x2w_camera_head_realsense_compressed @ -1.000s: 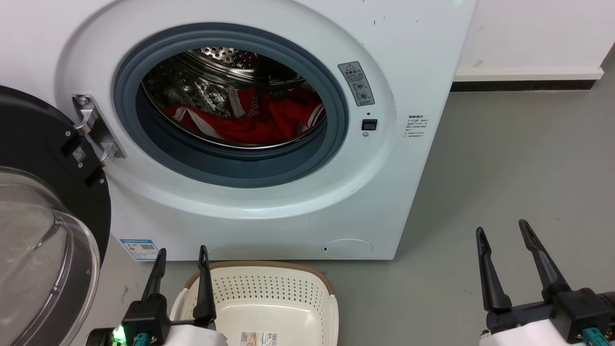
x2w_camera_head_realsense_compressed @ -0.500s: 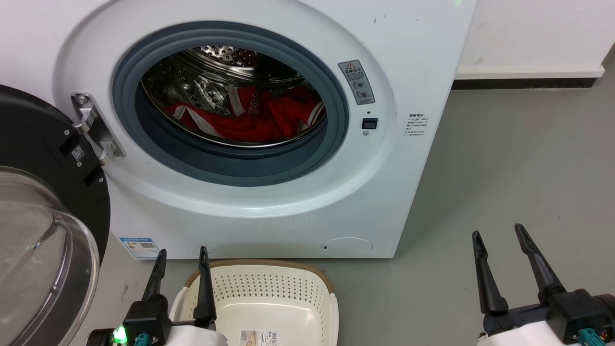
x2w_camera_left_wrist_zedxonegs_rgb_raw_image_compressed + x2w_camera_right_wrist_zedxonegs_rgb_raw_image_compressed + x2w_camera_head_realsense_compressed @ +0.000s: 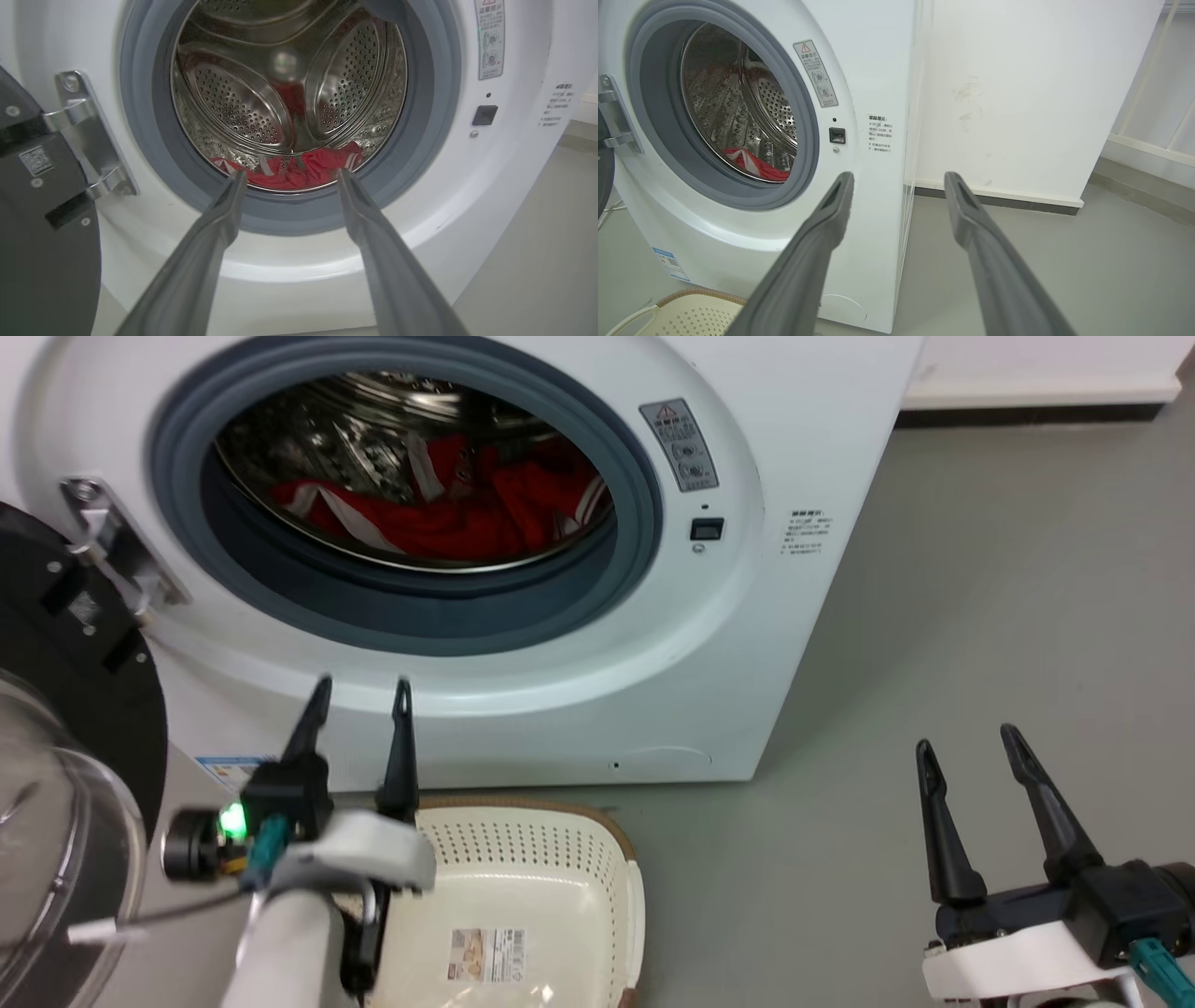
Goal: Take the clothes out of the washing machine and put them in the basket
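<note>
Approach, nothing gripped yet.
Left gripper point(image 3: 362, 683) aimed toward 12 o'clock at the washing machine point(image 3: 560, 709), jaws apart for the clothes point(image 3: 439, 527), seemingly heaped low inside; basket point(image 3: 523, 868) sat at 6 o'clock beneath to catch them; right gripper point(image 3: 966, 737), jaws apart, hung at 4 o'clock.

Basket point(image 3: 523, 845) cut off below, clothes point(image 3: 448, 527) partly behind gasket point(image 3: 420, 611), sticker point(image 3: 680, 445) print seemingly illegible

Warning-triangle sticker point(image 3: 815, 73) (text illegible) on washing machine point(image 3: 873, 60)
</note>
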